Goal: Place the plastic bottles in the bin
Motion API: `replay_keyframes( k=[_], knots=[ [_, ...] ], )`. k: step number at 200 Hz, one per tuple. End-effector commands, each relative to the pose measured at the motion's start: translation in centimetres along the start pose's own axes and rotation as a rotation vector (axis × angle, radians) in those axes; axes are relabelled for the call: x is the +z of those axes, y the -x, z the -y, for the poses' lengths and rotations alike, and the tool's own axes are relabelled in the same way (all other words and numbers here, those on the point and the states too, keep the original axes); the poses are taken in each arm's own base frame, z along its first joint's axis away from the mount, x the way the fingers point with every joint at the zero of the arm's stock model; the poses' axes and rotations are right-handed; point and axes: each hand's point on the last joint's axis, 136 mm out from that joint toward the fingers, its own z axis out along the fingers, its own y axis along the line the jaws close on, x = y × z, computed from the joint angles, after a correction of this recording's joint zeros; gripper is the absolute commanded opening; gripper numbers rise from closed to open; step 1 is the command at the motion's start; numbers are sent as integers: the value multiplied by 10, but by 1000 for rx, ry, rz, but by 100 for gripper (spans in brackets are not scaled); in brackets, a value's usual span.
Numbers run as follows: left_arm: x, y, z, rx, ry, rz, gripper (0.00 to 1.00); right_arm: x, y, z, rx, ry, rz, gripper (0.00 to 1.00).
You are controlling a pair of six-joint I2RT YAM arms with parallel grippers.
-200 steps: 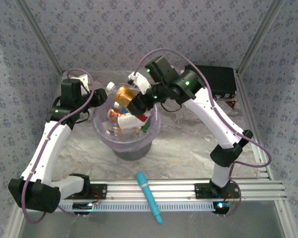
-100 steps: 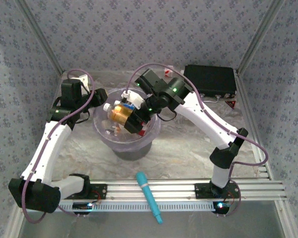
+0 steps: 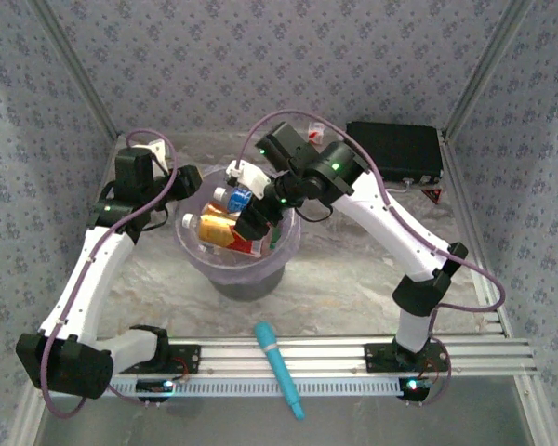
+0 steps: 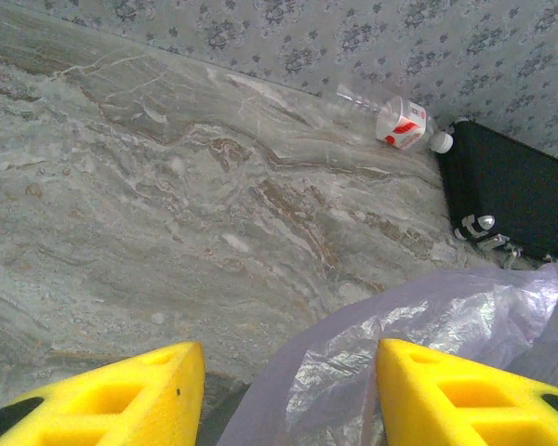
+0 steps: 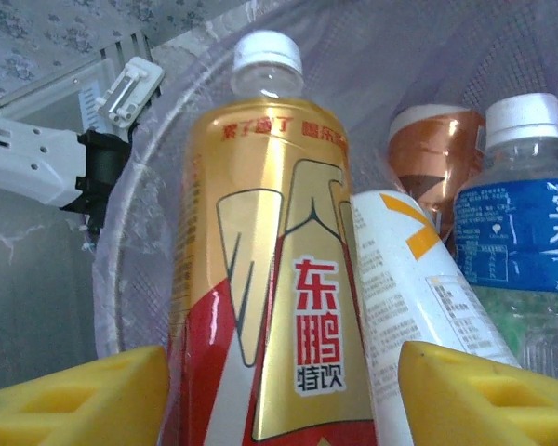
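Note:
The lilac bin stands mid-table with several plastic bottles inside. My right gripper hangs low inside it, open. A gold-and-red bottle lies on the pile between its yellow fingers, cap pointing away. Beside that bottle lie a white one, a blue-labelled one and a copper one. My left gripper is open at the bin's left rim, and the film edge runs between its fingers. One clear bottle with a red-and-white label lies by the back wall.
A flat black case sits at the back right, next to the stray bottle. A teal stick-shaped tool lies across the front rail. Patterned walls close in the table on three sides.
My right gripper has come down from above the rim into the bin with the gold bottle. The bottle now lies on the pile and the jaws have opened. The left arm has not moved.

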Motion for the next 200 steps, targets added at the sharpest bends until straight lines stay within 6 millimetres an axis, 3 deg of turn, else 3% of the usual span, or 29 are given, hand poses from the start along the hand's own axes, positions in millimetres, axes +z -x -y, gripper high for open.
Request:
replay_keyframes(
  k=[1,47,74,103,121,146,200],
  knots=[
    [2,5,5,0,-13,14,52,17,-5,-2,-17,5,-49,65],
    [3,5,6,3,-14,12,52,47,-30,0,11,3,-147,62],
    [3,6,7,5,-15,14,52,64,-47,12,36,-52,-210,60],
    [4,6,6,4,-15,13,52,67,-44,17,27,-85,-203,60],
    [3,5,7,5,-17,14,52,57,-33,15,25,-92,-161,63],
    [3,5,7,3,-18,14,52,27,1,20,27,-124,-1,69],
    [4,5,7,6,-15,13,52,-25,41,52,90,-232,225,83]
  ],
)
